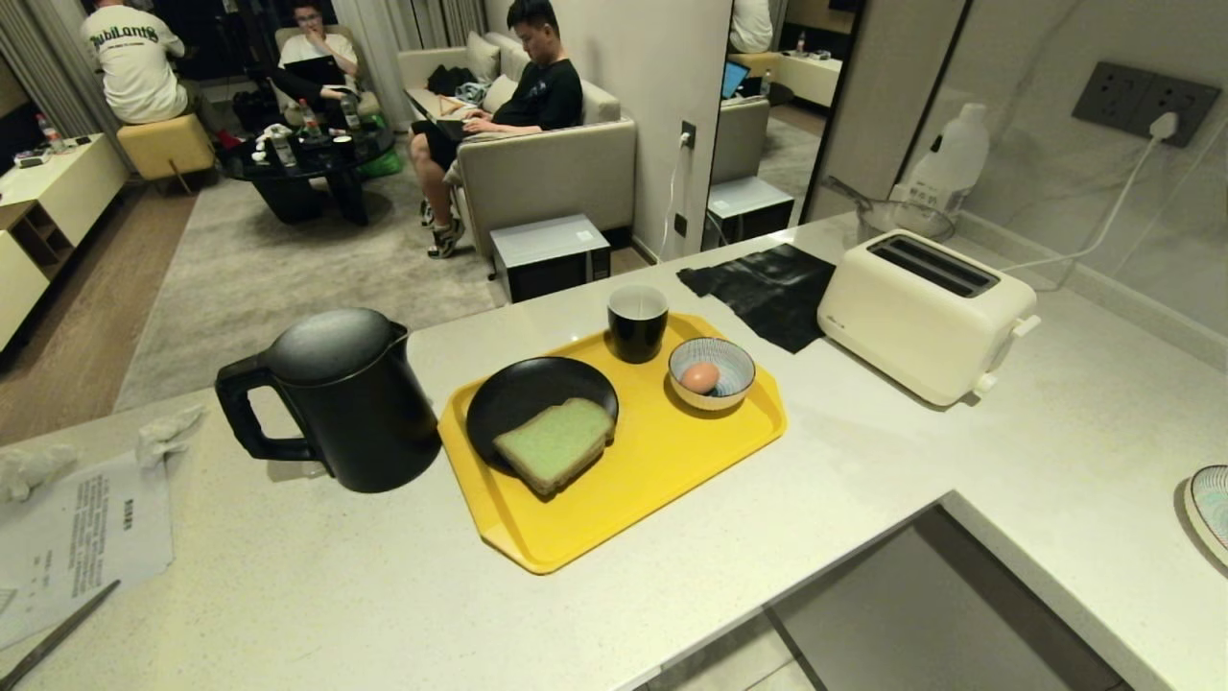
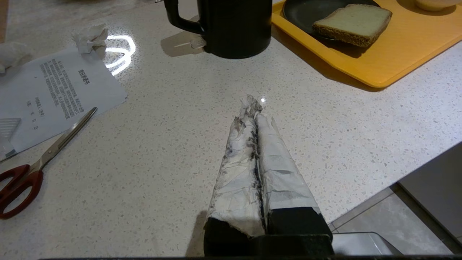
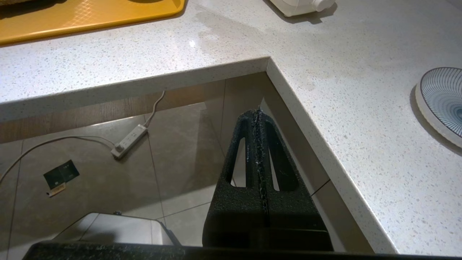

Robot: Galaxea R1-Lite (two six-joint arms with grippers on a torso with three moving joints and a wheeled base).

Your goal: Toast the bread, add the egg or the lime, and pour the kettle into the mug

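On the yellow tray [image 1: 672, 461] a black plate [image 1: 518, 389] carries the green-faced bread [image 1: 556, 443] [image 2: 355, 23]. The black mug [image 1: 637, 321] stands at the tray's far edge, beside a striped bowl [image 1: 734, 384] holding the egg [image 1: 700, 376]. The black kettle [image 1: 341, 398] [image 2: 234, 27] stands left of the tray, handle to the left. The white toaster [image 1: 926, 312] sits to the right. No lime is in view. My left gripper [image 2: 254, 104], its fingers wrapped in white tape, is shut and empty over the counter short of the kettle. My right gripper [image 3: 258, 112] is shut and empty, below the counter's inner corner.
A printed sheet [image 1: 86, 533] [image 2: 61, 90], scissors [image 2: 39, 162] and crumpled tissue [image 1: 168, 432] lie left on the counter. A black cloth [image 1: 767, 288] lies behind the tray, a striped plate [image 1: 1211, 504] [image 3: 442, 101] at far right. A power strip [image 3: 130, 141] lies on the floor. Three people sit in the room behind.
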